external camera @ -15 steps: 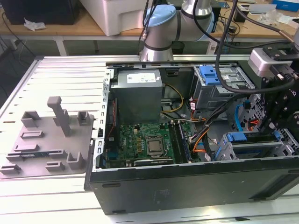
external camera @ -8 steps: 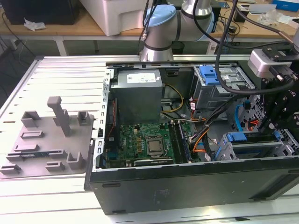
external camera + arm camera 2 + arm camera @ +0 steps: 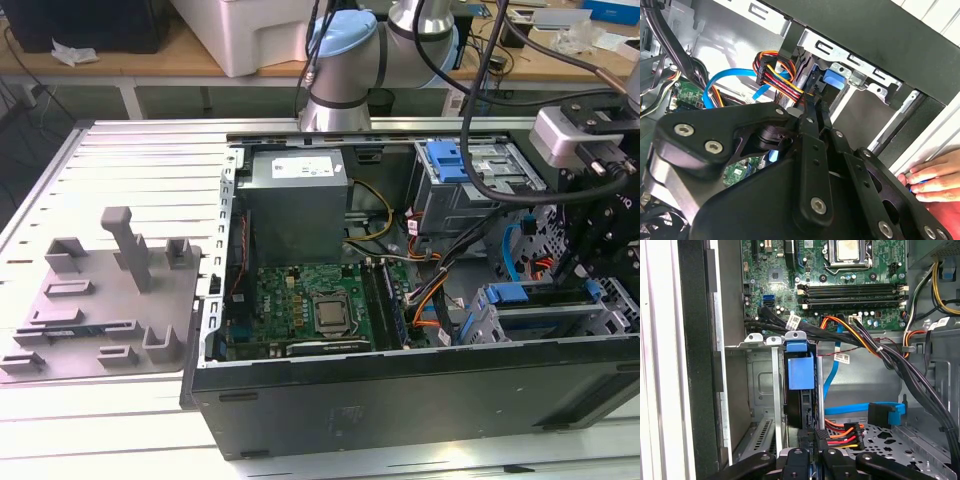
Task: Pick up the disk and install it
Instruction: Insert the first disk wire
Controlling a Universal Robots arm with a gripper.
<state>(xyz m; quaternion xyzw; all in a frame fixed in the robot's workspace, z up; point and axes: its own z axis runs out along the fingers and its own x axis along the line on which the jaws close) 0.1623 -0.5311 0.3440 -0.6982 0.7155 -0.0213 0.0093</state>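
The disk (image 3: 800, 405) stands on edge in a slot of the grey drive cage (image 3: 760, 385), its blue plastic rail tab (image 3: 800, 367) facing the motherboard. In the second wrist view, the disk (image 3: 807, 80) sits just beyond my fingertips, with its blue tab (image 3: 834, 79) beside it. My black gripper (image 3: 811, 442) is at the disk's rear edge, next to the orange and red power cable plug (image 3: 842, 436). Its jaws are drawn together and press against that edge. In the exterior view my gripper (image 3: 585, 255) hangs over the cage at the case's right end, above the blue rail (image 3: 520, 296).
The open computer case (image 3: 400, 390) lies on a slatted table. Inside are the motherboard (image 3: 300, 300), a grey power supply (image 3: 297, 205) and a second cage with a blue bracket (image 3: 447, 160). Cable bundles (image 3: 900, 360) cross near the cage. A person's hand (image 3: 935, 175) rests by the case edge.
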